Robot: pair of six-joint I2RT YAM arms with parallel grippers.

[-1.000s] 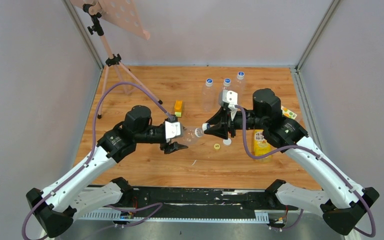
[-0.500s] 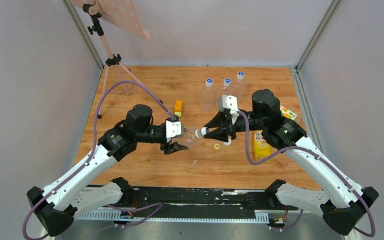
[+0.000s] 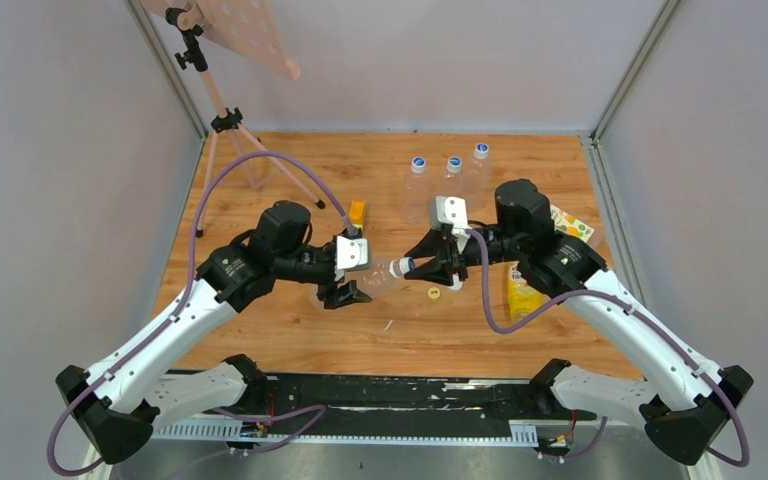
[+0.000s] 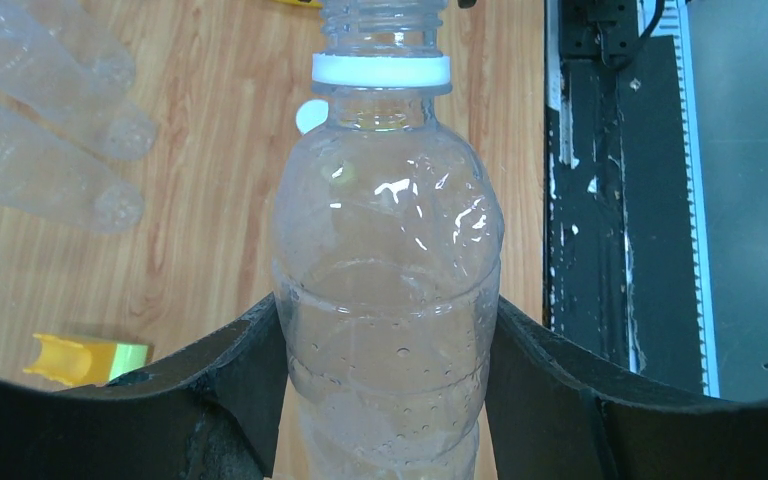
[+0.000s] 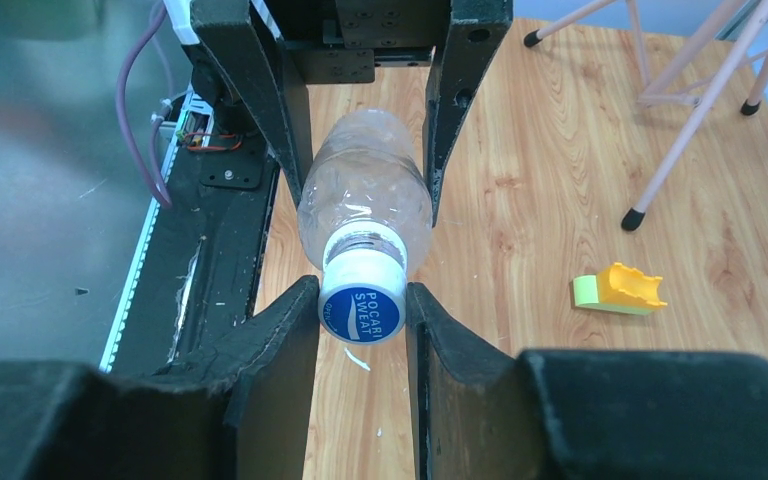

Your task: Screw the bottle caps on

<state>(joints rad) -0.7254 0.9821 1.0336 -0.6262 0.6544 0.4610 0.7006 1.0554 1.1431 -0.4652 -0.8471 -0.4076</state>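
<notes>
Where the clear bottle (image 3: 378, 274) is: lifted off the counter (image 3: 290, 330) between the two arms, lying roughly level, with its neck pointing at the right arm.
Left fingers (image 4: 230, 400): closed on the bottle's body, one on each side, squeezing the thin wall.
Right fingers (image 5: 280, 370): pinched on the blue cap (image 5: 362, 312), which sits on the bottle's mouth.
Step in hand: judged to be screwing the blue cap onto the clear bottle.
Cap seating: the left wrist view shows bare thread (image 4: 380, 20) above the white collar ring (image 4: 380, 72), so the cap is probably not fully down. How far it has caught cannot be told.
Next move: the right wrist should roll while the pinch holds and the left arm holds the bottle steady.
Alignment: the cap has to stay in line with the neck, or it could cross-thread.
Regrip: letting go and taking a fresh hold will likely be needed to turn it home.
Left to do: the yellow cap (image 3: 433, 293) and the white cap (image 4: 310, 115) lie loose on the counter near the right fingers.
Other bottles: three clear ones stand capped at the back of the counter.
Bystander: the orange-green block (image 3: 357, 213) is not part of the job.
</notes>
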